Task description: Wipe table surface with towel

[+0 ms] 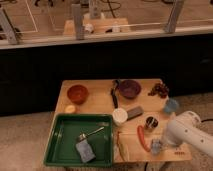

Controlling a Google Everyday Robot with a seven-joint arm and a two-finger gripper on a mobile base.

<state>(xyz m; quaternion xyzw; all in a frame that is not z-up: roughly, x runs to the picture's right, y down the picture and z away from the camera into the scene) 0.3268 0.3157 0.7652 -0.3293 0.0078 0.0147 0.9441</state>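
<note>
A grey-blue folded cloth lies in the front of the green tray, next to a metal spoon. The wooden table holds the tray at its front left. My gripper hangs from the white arm low over the table's front right corner, just right of a red chili and in front of a metal can. It is well to the right of the cloth and does not touch it.
On the table stand an orange bowl, a purple bowl, a black utensil, dark grapes, a blue cup, a white cup, a grey block and a yellow fruit. A dark counter wall stands behind.
</note>
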